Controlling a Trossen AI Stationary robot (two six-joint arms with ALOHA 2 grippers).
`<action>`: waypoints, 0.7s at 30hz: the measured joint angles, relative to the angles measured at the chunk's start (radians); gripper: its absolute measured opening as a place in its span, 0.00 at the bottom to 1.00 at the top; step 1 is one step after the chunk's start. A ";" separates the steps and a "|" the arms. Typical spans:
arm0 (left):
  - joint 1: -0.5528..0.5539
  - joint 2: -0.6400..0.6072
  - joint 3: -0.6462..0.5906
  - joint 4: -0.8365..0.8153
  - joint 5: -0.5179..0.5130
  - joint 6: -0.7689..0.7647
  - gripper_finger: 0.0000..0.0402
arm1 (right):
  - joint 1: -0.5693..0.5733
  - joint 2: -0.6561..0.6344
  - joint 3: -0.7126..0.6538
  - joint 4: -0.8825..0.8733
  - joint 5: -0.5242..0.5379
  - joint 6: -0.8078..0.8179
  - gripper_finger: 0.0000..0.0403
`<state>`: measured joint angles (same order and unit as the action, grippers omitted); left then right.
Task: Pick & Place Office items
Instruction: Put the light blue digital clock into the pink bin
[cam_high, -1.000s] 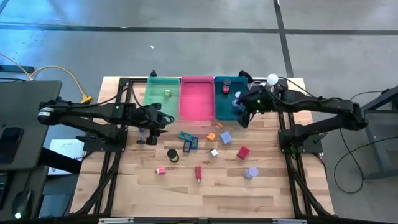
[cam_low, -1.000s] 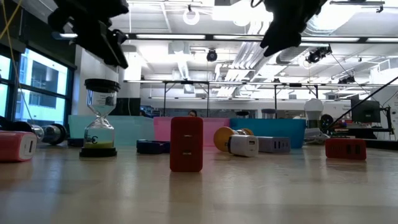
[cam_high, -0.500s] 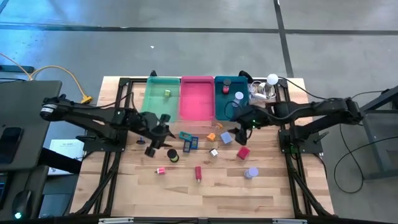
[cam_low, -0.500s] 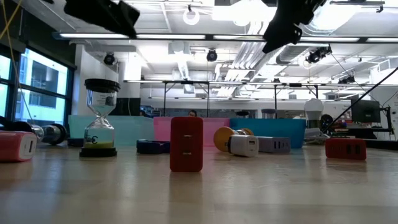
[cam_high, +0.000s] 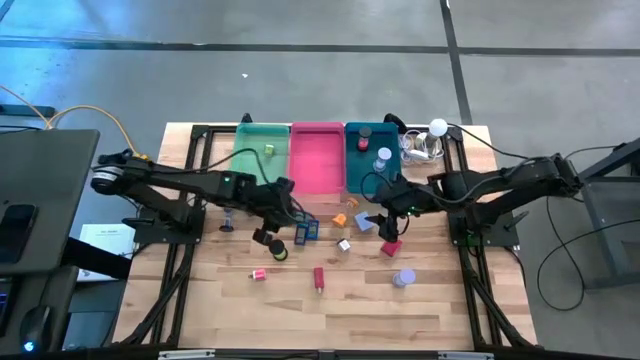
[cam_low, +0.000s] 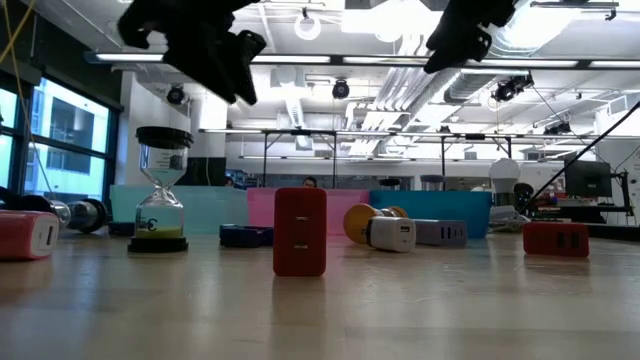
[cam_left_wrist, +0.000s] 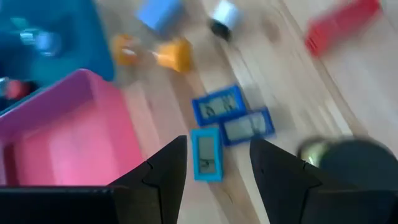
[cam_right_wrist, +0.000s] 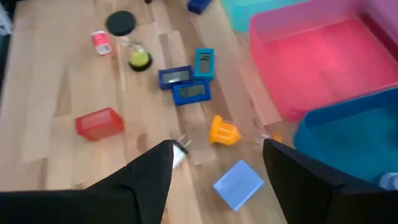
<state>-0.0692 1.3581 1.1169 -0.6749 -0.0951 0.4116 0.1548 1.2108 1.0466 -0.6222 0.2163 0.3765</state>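
just below the pink tray (cam_high: 316, 160), the left gripper (cam_high: 283, 205) hovers with fingers apart and empty over three blue clocks (cam_high: 306, 227), seemingly lining up a pick, while the right gripper (cam_high: 383, 215), likewise spread and empty, hangs over the lavender block (cam_high: 363, 220).

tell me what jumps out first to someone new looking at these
Three bright trays, green, pink and teal, sit side by side at the table's far edge. In front of them small colourful items lie scattered, with the left hand and right hand both open above them.
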 joint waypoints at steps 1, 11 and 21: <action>0.000 0.018 0.022 -0.019 0.003 0.010 0.42 | 0.007 0.000 0.000 -0.001 0.000 0.008 0.59; 0.124 0.048 0.075 0.050 0.172 0.019 0.42 | 0.115 0.021 0.000 -0.010 0.078 0.029 0.59; 0.207 0.067 0.072 0.076 0.247 0.001 0.42 | 0.201 0.039 0.000 -0.019 0.178 0.048 0.58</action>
<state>0.1375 1.4246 1.1889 -0.5988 0.1519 0.4124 0.3556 1.2503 1.0466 -0.6409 0.3941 0.4248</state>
